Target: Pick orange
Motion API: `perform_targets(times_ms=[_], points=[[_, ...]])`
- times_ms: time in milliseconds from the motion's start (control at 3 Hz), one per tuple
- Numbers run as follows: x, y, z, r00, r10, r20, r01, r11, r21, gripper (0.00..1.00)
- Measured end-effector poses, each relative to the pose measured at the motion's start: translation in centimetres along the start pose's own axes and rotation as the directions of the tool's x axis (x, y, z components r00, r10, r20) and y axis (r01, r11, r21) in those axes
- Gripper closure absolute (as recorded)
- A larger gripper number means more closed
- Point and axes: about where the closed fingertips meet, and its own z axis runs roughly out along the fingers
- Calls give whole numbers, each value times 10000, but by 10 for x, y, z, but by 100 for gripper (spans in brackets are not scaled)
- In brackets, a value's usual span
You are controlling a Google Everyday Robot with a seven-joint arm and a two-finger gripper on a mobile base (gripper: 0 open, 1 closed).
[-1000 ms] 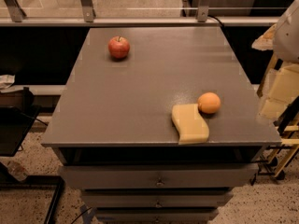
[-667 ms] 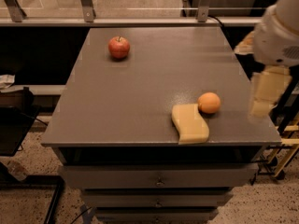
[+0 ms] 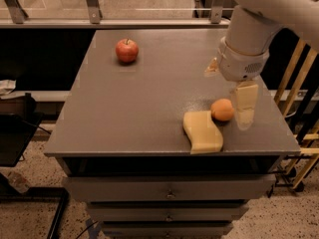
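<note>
The orange is a small round fruit on the grey table top, near the front right, touching the back right edge of a pale yellow wavy sponge block. My gripper hangs from the white arm that comes in from the upper right. It sits just to the right of the orange, close beside it, low over the table.
A red apple with a stem stands at the back left of the table. Drawers run below the front edge. A wooden frame stands to the right of the table. A railing runs behind.
The arm has swung in from the right edge toward the table's middle, bringing the gripper from off the table's right side to just beside the orange. The objects have not moved.
</note>
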Motion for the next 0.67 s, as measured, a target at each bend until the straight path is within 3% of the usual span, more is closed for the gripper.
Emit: perform_targets(times_ms=[333,667], points=[[-1,-13,20,9978,-669,-28,668,9973,-309,0],[5,-19,30,9957,-926,-56,922,9945,-498,0]])
